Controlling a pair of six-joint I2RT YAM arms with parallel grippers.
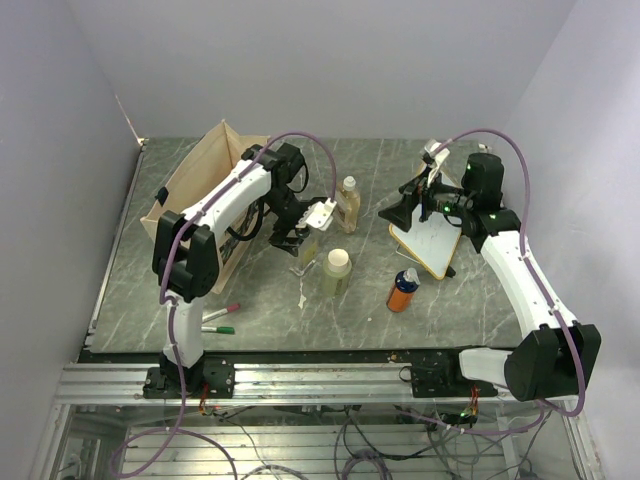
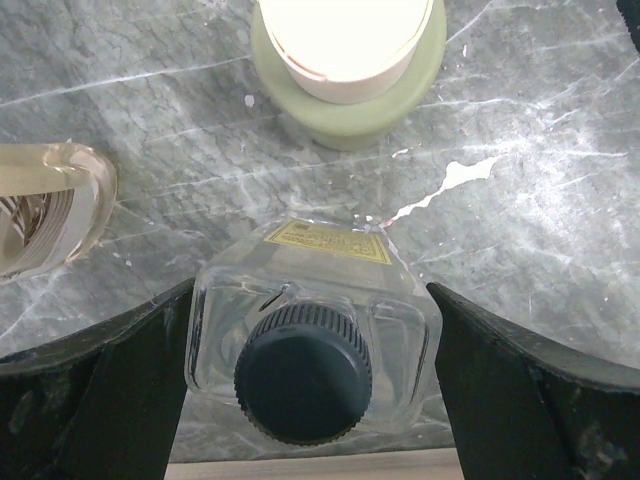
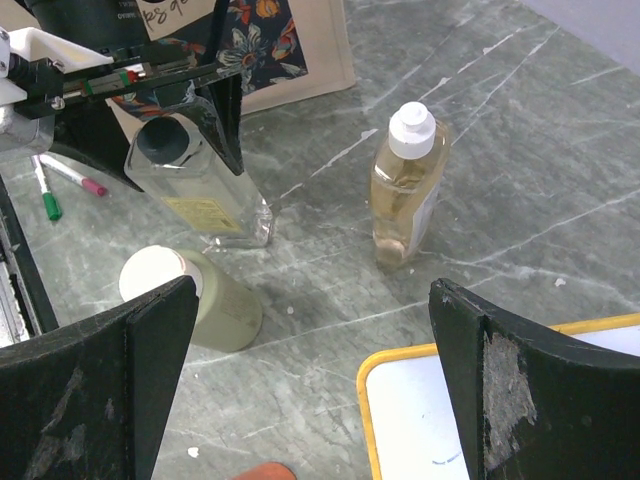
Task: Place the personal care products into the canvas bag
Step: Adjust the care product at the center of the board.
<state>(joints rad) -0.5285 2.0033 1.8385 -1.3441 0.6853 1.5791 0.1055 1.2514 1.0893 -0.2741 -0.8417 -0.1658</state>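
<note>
Carefully, I'd close the wide-open, empty left gripper (image 2: 312, 340) squarely on the clear bottle (image 2: 300, 280); right gripper (image 3: 312, 335) also gapes empty.

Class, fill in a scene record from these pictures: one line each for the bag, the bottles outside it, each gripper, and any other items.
Bag: canvas bag, far left of the table, beside the left arm
Bottles on the table: clear bottle, amber bottle, pale green bottle, orange bottle
Left gripper: open, jaws either side of the clear bottle
Right gripper: open, holding nothing, above the whiteboard's edge
Other items: whiteboard; marker pens near the left arm's base
</note>
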